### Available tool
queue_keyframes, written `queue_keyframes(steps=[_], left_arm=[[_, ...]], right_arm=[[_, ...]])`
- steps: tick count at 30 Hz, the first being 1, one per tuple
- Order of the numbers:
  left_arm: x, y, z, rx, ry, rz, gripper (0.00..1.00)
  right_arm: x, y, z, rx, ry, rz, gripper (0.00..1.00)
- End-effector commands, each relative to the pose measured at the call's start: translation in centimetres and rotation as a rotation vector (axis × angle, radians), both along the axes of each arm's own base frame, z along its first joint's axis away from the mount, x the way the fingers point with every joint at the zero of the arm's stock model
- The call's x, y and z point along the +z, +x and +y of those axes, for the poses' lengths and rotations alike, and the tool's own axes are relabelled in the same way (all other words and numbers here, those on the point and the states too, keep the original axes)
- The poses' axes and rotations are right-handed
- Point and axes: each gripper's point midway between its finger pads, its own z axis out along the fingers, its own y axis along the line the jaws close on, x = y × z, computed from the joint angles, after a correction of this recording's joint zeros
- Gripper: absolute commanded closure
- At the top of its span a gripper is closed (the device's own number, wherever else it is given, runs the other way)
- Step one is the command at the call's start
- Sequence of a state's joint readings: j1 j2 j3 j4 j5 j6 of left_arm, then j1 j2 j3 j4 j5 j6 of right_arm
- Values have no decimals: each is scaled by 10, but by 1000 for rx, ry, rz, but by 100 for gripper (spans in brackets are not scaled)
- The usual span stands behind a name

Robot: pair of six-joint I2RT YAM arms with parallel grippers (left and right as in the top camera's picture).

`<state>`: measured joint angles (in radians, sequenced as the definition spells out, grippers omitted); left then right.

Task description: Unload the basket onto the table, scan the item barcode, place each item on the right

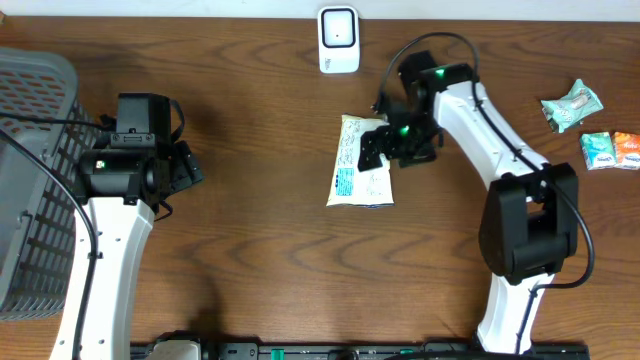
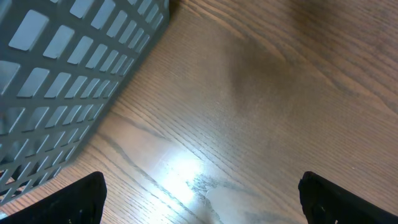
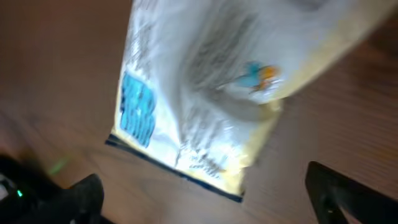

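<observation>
The item, a flat white packet (image 1: pixel 358 168) with blue print and a cream border, lies on the brown table in the middle. My right gripper (image 1: pixel 376 148) hovers over its right edge. In the right wrist view the packet (image 3: pixel 199 93) rests on the wood beyond the gripper (image 3: pixel 205 202). The jaws are wide open and nothing sits between the dark fingertips (image 3: pixel 84 196). No barcode can be made out on the packet. A white scanner (image 1: pixel 339 40) stands at the back edge. My left gripper (image 1: pixel 188 165) is open over bare wood (image 2: pixel 202 199) at the left.
A grey slatted basket (image 1: pixel 30 180) fills the far left, and its wall (image 2: pixel 62 74) shows in the left wrist view. Three small snack packs lie at the right: a green one (image 1: pixel 571 105), a blue-green one (image 1: pixel 598 150) and an orange one (image 1: pixel 628 148).
</observation>
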<state>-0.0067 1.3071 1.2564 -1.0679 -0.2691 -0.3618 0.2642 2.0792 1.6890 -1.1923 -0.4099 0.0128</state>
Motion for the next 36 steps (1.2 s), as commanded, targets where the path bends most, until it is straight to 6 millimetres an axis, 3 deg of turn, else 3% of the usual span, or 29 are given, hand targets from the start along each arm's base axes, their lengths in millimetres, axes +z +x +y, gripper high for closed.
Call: queue_keyframes(steps=[1,5,10,14,18,19,21,24,31,36], left_arm=[[1,-1,4,6,21,3,2],[1,-1,4,6,21,3,2],[1,-1,4,6,21,3,2],[1,-1,4,6,21,3,2],[1,-1,4,6,21,3,2],[1,-1,4,6,21,3,2],[1,-1,4,6,21,3,2],[1,-1,4,6,21,3,2],[1,-1,4,6,21,3,2],[1,-1,4,6,21,3,2]], right_arm=[[7,10,-9,-62,0,-18,1],[-1,7,-15,-88,-35,-2,1],[-25,7,-13,-206,-29,25,1],[-32,10,21,-220,198,32,1],[-41,10,32,-262,285,42,1],[-44,9,33,-266,297,41,10],[-48,5,35,-262,309,48,51],[-50,1,36,-252,305,56,98],[-34,10,41,-227,342,25,99],[22,19,57,-38,469,-106,99]])
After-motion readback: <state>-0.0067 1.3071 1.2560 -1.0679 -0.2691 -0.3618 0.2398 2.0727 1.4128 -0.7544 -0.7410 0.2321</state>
